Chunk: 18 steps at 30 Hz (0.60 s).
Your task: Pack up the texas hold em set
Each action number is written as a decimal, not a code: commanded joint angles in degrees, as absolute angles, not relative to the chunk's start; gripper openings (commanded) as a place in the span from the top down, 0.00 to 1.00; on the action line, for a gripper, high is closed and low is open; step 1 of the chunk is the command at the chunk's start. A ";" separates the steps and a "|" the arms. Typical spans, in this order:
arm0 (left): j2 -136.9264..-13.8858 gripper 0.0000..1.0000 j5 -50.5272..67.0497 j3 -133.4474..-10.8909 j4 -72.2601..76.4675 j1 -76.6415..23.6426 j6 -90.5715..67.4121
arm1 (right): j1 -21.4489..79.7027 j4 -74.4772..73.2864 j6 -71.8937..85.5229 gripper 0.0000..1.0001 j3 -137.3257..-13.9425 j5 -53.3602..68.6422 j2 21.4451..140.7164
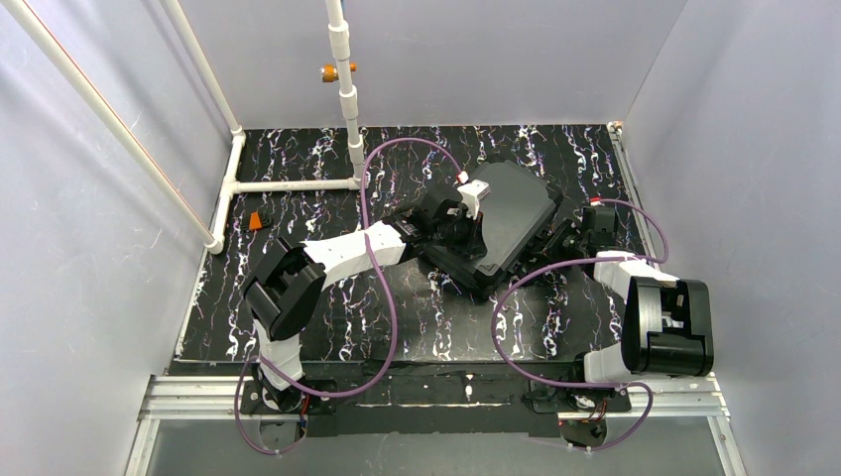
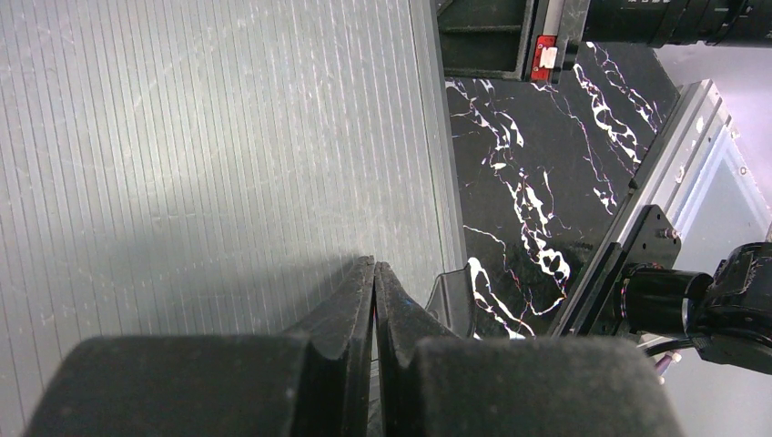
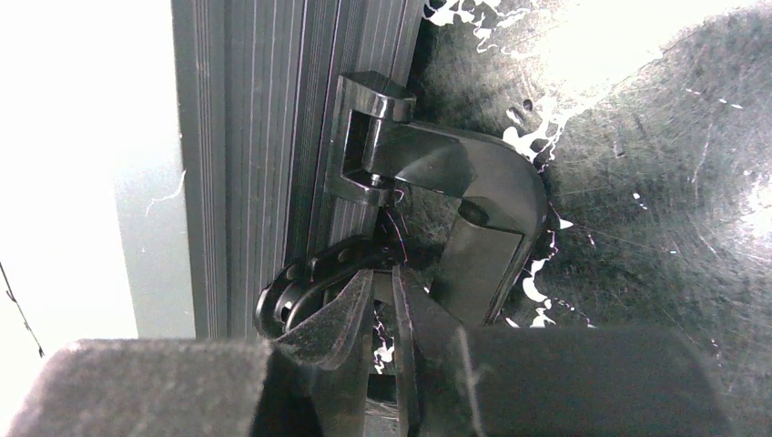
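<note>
Facing the latch (image 3: 428,182) with my right pincer (image 3: 382,273) narrowed to an empty slit, I am finding it just beyond my tips at 12 o'clock, the shut case (image 1: 511,213) lying 1-to-7 o'clock on the surface (image 1: 417,327), my closed left pincer (image 2: 374,266) resting on its lid (image 2: 228,137).

we record pale grey-lilac walls (image 1: 89,248) on three sides, evenly lit. the table (image 1: 446,327) carries a black covering with white marbled streaks. a white pipe frame (image 1: 298,185) stands at rear left, bearing an orange fitting (image 1: 337,70). an aluminium rail (image 1: 188,402) edges the near side.
</note>
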<state>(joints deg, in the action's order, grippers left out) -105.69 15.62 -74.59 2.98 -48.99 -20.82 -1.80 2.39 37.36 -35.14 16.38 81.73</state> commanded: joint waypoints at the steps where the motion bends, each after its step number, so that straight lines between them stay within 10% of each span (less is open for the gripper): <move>1: -107.40 1.00 14.94 -70.80 -9.15 -50.03 -19.78 | -0.05 7.30 40.00 0.77 -40.14 19.86 78.73; 18: -107.48 1.00 14.85 -70.35 -8.88 -50.30 -19.95 | 3.46 4.81 42.33 0.78 -46.04 20.57 74.18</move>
<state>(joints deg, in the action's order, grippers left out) -105.60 15.64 -74.39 3.09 -49.06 -20.84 0.71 -5.69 37.93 -39.70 12.45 77.47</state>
